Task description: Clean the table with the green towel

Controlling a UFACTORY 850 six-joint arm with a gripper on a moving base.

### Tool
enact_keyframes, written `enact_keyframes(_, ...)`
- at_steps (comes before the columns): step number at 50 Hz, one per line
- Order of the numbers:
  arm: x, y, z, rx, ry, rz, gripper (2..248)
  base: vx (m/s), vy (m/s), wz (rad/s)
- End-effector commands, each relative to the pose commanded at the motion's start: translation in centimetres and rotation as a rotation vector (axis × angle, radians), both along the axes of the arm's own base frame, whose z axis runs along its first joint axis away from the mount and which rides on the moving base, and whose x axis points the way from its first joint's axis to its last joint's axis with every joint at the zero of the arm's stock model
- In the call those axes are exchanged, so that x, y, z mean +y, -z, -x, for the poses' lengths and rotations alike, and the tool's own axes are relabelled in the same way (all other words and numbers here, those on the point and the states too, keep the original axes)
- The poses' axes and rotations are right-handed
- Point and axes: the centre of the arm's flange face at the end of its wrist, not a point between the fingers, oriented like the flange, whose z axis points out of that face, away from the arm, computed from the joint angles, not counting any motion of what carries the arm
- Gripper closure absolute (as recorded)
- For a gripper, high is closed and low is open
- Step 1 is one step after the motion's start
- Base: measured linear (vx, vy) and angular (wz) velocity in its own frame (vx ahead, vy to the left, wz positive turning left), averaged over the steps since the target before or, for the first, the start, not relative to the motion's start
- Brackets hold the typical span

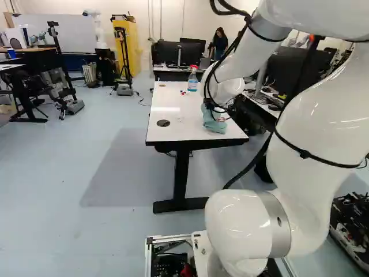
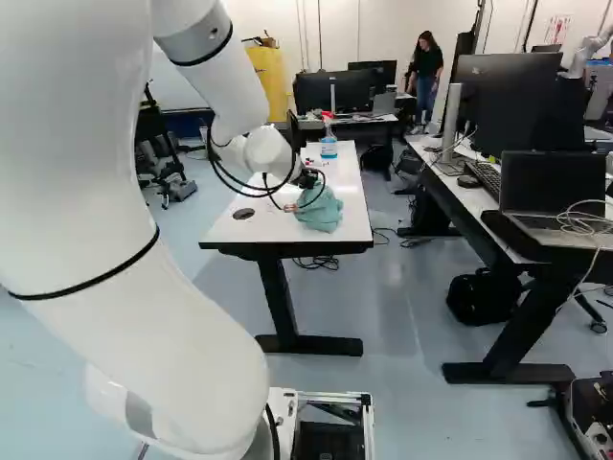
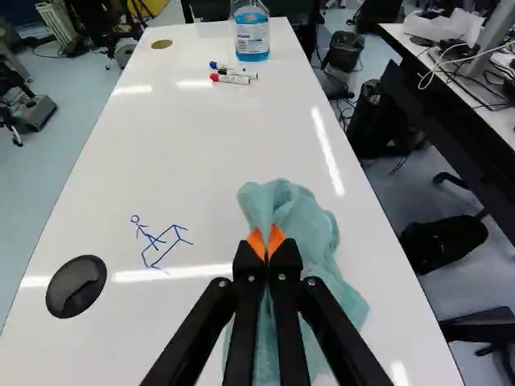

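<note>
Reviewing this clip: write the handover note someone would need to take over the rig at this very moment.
Gripper: shut on the green towel, which lies bunched on the white table.
Job's things: blue stick-figure drawing on the tabletop, between the towel and the black round cover; markers and spray bottle farther along.
Done: towel grasped.
Left: the drawing is not wiped off; probably sweep the towel across it next.
</note>
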Motion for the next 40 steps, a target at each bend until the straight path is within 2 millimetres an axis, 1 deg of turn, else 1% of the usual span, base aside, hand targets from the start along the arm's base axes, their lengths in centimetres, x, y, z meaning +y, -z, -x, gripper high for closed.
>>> enact_keyframes(40,6.2,0.0,-1.5,-0.001,-0.131,0.000,226,0.000,0.000,0.000)
